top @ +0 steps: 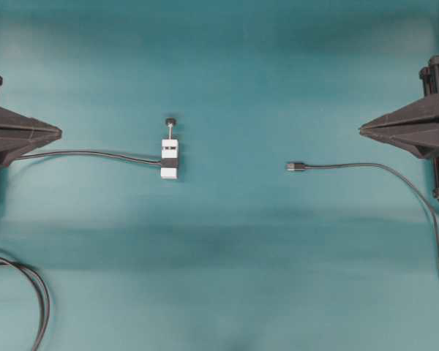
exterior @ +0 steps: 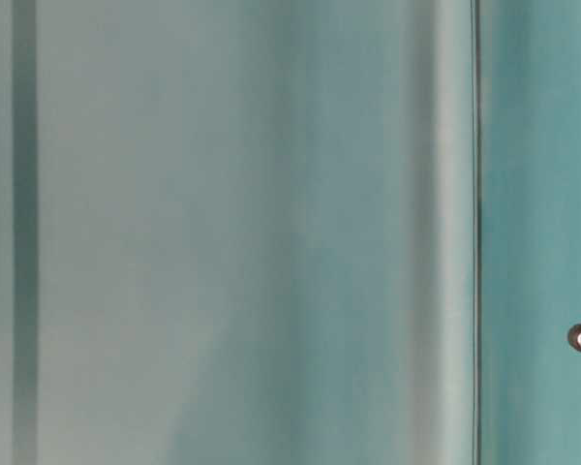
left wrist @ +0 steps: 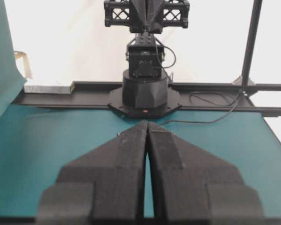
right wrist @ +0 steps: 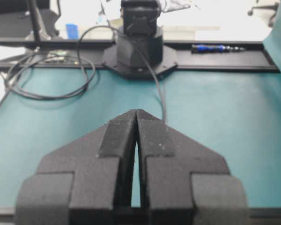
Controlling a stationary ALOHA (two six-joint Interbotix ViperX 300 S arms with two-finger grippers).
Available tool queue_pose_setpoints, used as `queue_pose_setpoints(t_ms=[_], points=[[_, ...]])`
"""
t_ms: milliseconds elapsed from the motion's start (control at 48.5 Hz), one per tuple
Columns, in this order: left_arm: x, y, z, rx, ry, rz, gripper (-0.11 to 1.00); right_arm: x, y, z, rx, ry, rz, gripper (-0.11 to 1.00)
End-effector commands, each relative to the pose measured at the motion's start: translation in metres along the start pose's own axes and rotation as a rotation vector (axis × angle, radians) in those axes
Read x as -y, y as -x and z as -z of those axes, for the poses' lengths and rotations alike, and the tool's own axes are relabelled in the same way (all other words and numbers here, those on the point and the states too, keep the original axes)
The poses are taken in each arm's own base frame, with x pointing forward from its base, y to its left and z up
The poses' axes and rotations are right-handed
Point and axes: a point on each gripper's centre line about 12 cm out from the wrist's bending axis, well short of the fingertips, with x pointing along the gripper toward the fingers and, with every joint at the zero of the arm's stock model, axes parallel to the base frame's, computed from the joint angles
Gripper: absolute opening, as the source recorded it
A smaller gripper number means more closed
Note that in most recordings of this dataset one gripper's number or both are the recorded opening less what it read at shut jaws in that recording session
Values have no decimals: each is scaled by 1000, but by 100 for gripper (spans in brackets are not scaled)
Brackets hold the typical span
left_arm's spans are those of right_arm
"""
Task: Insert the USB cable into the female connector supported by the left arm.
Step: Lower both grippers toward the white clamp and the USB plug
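- Teal table: small white rectangular female connector centre-left, thin dark grey USB cable at its 3 o'clock, apart.
- Left gripper and right gripper: pointed black fingers pressed together, holding nothing.

Even soft light, table-level view blurred, wrist backgrounds overexposed

Place: robotics lab | Evidence: teal bench mat, black frame rail, truss, looped cables
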Motion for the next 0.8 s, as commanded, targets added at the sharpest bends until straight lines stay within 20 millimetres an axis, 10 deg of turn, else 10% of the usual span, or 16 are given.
queue_pose_setpoints(t_ms=[0,784], points=[[3,-2,-12,43,25,16,1,-2,-2,-8,26,7,-9,0],[5,-52,75,-485,13,17,9,-1,-25,41,-303,-170,20,0]])
